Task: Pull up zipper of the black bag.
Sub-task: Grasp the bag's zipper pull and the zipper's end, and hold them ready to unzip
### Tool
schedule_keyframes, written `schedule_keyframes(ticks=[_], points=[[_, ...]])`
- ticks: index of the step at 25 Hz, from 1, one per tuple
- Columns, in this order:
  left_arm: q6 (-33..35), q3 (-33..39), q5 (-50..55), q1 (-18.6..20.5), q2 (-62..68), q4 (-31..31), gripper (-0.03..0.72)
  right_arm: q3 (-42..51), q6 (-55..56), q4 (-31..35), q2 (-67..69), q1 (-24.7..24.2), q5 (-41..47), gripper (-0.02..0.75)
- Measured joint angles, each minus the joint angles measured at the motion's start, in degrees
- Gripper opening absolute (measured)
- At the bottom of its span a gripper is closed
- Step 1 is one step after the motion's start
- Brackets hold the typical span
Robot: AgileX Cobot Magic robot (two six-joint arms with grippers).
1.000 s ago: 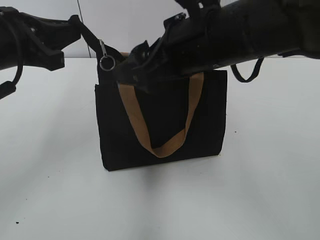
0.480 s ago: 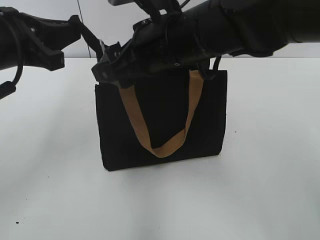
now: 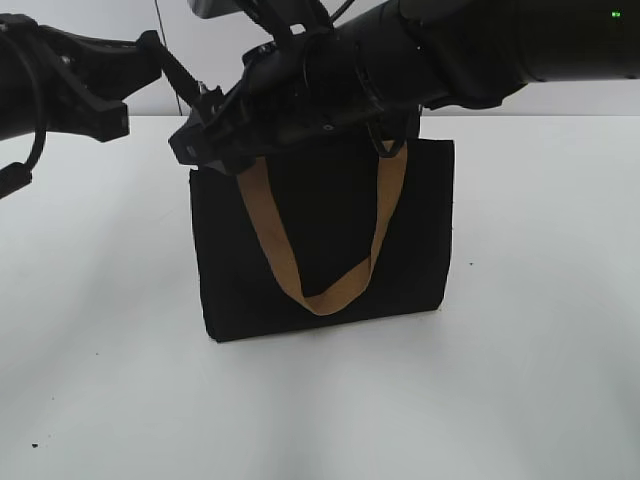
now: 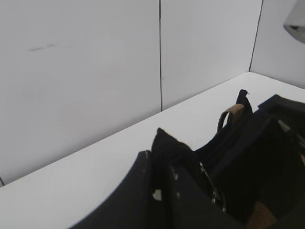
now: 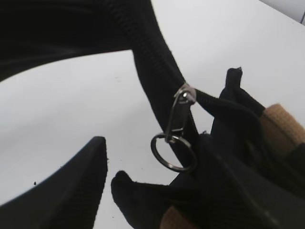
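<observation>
Upright on the white worktop [image 3: 520, 380] stands the black bag [image 3: 325, 240], one tan strap [image 3: 330, 290] hanging down its front. At its top left corner, the right tool [image 3: 190, 142] is open beside the zipper [image 5: 178, 114] pull. The left tool [image 3: 150, 55] is closed.

Your exterior view looks down at a slant, from the front, onto the desk [image 3: 520, 380] and the black bag [image 3: 320, 280]. Your left wrist view sits close at the bag's top edge, facing the back wall [image 4: 81, 71]. Your right wrist view is very near the zipper pull [image 5: 178, 112]. All three share the bag's top.
</observation>
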Motion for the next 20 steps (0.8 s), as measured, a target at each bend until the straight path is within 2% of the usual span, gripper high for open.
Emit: schedule_keyframes(ticks=[9,16,20], points=[[0.0,0.0,0.0,0.0,0.0,0.0,0.036,-0.2,-1.4,0.1,0.5,-0.2,0.2,0.442],[0.0,0.0,0.0,0.0,0.0,0.0,0.036,-0.2,-1.6,-2.2,-2.7,-1.2,0.7,0.44],[0.0,0.0,0.0,0.0,0.0,0.0,0.036,-0.2,-1.6,-3.1,-3.5,-1.3,4.0,0.44]])
